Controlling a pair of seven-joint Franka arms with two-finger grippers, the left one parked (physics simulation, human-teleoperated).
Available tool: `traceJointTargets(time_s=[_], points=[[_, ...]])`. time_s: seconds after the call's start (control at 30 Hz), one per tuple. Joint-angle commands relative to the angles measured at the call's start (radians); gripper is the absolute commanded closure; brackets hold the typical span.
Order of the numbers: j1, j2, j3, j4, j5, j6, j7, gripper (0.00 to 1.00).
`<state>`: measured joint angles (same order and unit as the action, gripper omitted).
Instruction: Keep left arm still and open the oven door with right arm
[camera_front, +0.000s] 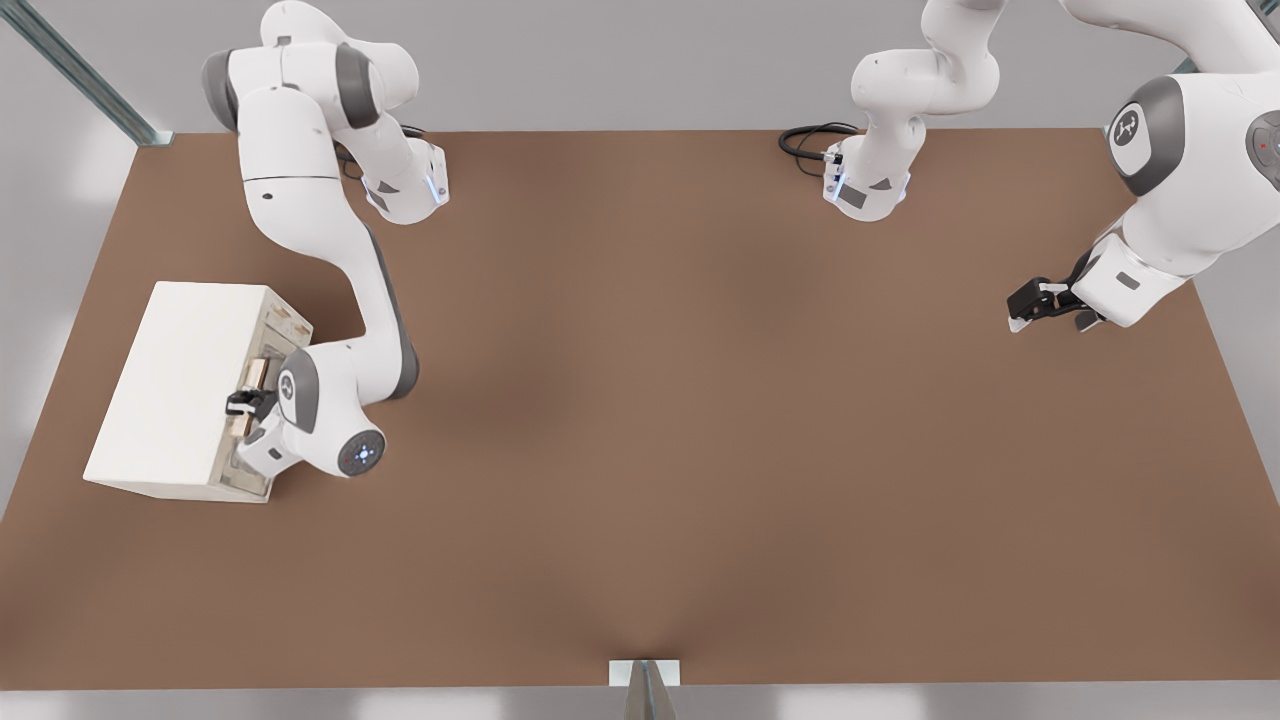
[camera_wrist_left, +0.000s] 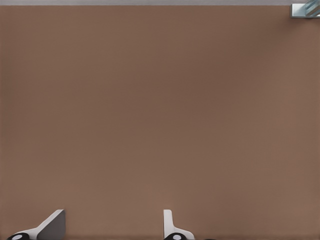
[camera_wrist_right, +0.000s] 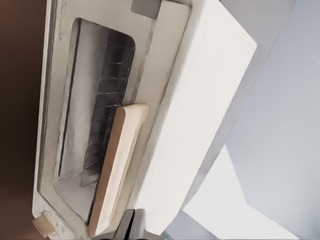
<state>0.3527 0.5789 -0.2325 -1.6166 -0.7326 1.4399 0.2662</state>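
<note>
A small white box oven (camera_front: 175, 385) stands at the front view's left, near the table's left edge. Its cream oven door (camera_wrist_right: 55, 125), with a dark window (camera_wrist_right: 100, 100) and a pale wooden bar handle (camera_wrist_right: 117, 165), faces the right arm (camera_front: 300, 200). The door looks flat against the oven body. That arm reaches down to the door, and its black gripper (camera_front: 240, 403) lies across the handle (camera_front: 252, 385). In the right wrist view the gripper (camera_wrist_right: 132, 227) shows its fingers pressed together, shut, against the handle's edge near one end; nothing shows between them.
The brown table (camera_front: 650, 450) spreads wide to the right of the oven. The left arm (camera_front: 1170, 180) hangs over the table's far right, its small gripper (camera_front: 1040, 305) above the surface. Black cables (camera_front: 810, 140) lie at the back edge by its base.
</note>
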Motion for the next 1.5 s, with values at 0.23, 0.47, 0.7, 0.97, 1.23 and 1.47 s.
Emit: traceJointTargets(time_s=[0.23,0.47,0.7,0.97,1.23,1.47], points=[[-0.004,-0.011,-0.016,-0.071,-0.041,0.125,0.2,1.0],[-0.009,-0.011,-0.024,-0.1,-0.041,0.125,0.199,1.0],[-0.009,-0.008,-0.022,-0.114,-0.041,0.14,0.203,1.0],[0.081,-0.021,0.047,0.087,0.197,0.083,0.3,1.0],[-0.119,-0.389,0.053,0.311,0.757,0.025,-0.28,0.0],[-0.169,-0.387,0.056,0.336,0.771,0.031,-0.355,0.0]])
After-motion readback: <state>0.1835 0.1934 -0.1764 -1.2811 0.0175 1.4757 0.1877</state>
